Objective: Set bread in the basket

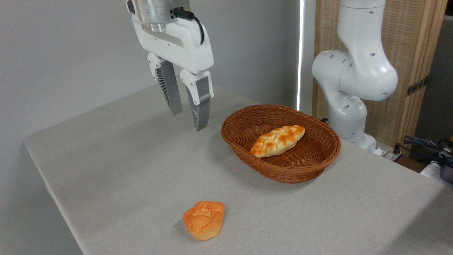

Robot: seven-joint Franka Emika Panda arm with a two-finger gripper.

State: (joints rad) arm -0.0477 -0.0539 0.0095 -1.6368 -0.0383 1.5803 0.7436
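Just left of centre, nearest us an orange bun (204,219) sits alone on the grey table (124,177). Beyond it, the bread (277,140) lies inside the basket (283,170). Further left, the gripper (188,120) hangs high, jaws parted, empty.

We see the gripper (188,121) hanging up high, pointing down with a slight tilt, fingers (200,106) parted and nothing between them (totally empty-handed). The white arm (357,74) stands off at the right, its wrist coming in from the top edge.
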